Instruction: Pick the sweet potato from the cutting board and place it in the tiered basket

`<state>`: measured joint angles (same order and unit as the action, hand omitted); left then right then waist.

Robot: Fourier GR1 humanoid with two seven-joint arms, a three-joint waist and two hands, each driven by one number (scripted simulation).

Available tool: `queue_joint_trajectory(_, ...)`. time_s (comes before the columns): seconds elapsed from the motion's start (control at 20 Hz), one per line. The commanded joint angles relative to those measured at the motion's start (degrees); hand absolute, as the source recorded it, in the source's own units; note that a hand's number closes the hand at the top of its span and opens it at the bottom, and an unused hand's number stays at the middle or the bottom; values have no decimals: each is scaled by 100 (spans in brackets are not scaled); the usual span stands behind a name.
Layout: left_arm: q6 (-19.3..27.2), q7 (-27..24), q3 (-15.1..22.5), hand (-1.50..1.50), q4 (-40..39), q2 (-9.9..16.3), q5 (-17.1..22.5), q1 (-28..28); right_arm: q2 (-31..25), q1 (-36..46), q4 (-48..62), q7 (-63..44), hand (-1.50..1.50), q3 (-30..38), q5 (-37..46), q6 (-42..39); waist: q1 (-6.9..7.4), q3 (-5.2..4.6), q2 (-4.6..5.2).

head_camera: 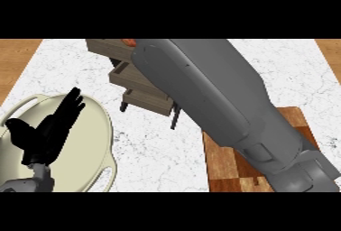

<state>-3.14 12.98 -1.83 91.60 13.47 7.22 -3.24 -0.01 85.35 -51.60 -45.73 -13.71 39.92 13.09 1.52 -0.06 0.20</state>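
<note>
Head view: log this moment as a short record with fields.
counter: white marbled top
cutting board: wooden, lower right, under the right forearm
tiered basket: wooden, upper centre
sweet potato: orange bit visible at the basket's top, mostly hidden by the right forearm
right hand: hidden, forearm reaches over the basket
left hand: open, fingers up, resting over the cream dish

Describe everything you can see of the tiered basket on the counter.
The tiered basket stands at the far middle of the white marbled counter. It looks like grey-brown wood, with stepped box-like tiers and thin dark legs. The right forearm crosses over it and hides much of it. A bit of orange shows at its top tier, beside the forearm.
</note>
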Motion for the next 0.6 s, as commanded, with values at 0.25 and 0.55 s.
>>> queue_joint_trajectory(0.25,-7,-266,49,0,-196,-133,-155,133,1,623,826,414,-150,627,-575,869,28,-4,29)
queue_joint_trajectory(0.55,-51,159,-162,0,-13,49,29,-186,1,238,415,580,-150,1025,-1064,1719,-50,6,-1)
